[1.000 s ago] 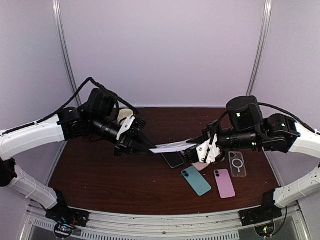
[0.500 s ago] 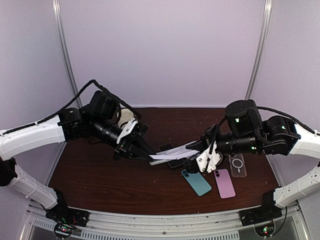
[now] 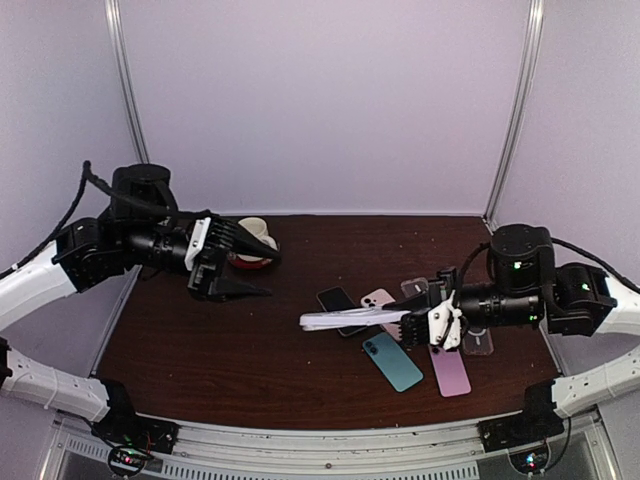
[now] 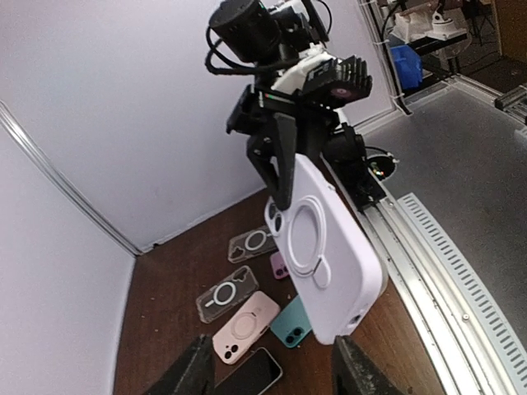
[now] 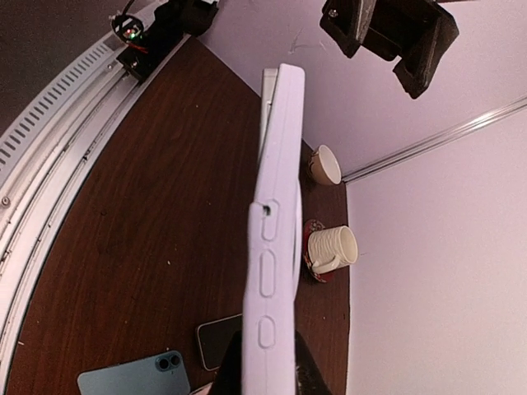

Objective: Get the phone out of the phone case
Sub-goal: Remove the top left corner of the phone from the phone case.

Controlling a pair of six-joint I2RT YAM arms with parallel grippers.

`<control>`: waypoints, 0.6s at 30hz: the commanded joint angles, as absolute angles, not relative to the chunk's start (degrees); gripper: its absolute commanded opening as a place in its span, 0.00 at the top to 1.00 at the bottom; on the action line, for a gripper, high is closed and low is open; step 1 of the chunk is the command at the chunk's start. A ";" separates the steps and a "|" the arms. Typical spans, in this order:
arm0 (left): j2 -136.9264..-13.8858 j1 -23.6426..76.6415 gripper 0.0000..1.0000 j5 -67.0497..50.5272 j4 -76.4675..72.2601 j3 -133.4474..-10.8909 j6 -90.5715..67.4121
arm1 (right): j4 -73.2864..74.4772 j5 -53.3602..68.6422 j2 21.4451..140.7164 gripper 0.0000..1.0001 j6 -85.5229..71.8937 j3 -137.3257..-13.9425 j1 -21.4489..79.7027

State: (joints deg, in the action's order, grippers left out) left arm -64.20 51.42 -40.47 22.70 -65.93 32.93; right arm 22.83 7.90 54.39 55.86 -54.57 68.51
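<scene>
The lavender phone case (image 3: 345, 320) with a ring on its back (image 4: 325, 247) hangs level above the table, and my right gripper (image 3: 408, 328) is shut on its right end. In the right wrist view the case (image 5: 276, 247) stands edge-on between my fingers (image 5: 300, 370). A pale edge (image 5: 267, 99) shows behind its far end; whether that is the phone I cannot tell. My left gripper (image 3: 255, 280) is open and empty well to the left of the case, its two fingers (image 4: 193, 370) spread apart.
Under the case lie a black phone (image 3: 340, 299), a pink case (image 3: 378, 298), a teal phone (image 3: 393, 361), a pink phone (image 3: 449, 369) and two clear cases (image 3: 478, 340). A cream cup (image 3: 256, 235) on a red saucer stands at the back left.
My left gripper has let go of the case's left end, opened and drawn back to the left. The right gripper, still shut on the case, has shifted a little right and down.
</scene>
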 commanded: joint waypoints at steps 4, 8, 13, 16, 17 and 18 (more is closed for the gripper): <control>-60.68 50.22 0.50 -39.70 17.06 -64.37 33.75 | 11.26 14.47 48.36 1.00 40.86 -53.76 68.82; -62.04 50.26 0.51 -44.73 17.55 -65.48 32.74 | 7.83 18.25 47.54 1.00 35.16 -53.21 68.85; -62.82 50.54 0.55 -50.50 16.95 -65.66 31.36 | 2.82 21.15 47.36 1.00 30.65 -51.36 68.69; -63.15 51.40 0.57 -51.71 16.96 -65.59 31.15 | 1.94 22.52 48.42 1.00 28.82 -51.59 68.27; -63.32 51.63 0.59 -52.14 16.96 -65.70 31.15 | 2.06 23.23 48.84 1.00 28.38 -51.90 68.16; -63.52 51.94 0.60 -52.65 16.90 -65.74 31.01 | 2.05 23.77 49.30 1.00 28.17 -52.19 68.04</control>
State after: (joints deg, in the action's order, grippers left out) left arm -63.11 50.94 -48.14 19.40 -65.30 32.08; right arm 9.39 19.99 48.71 32.67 -51.29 68.42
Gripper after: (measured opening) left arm 0.425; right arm 0.098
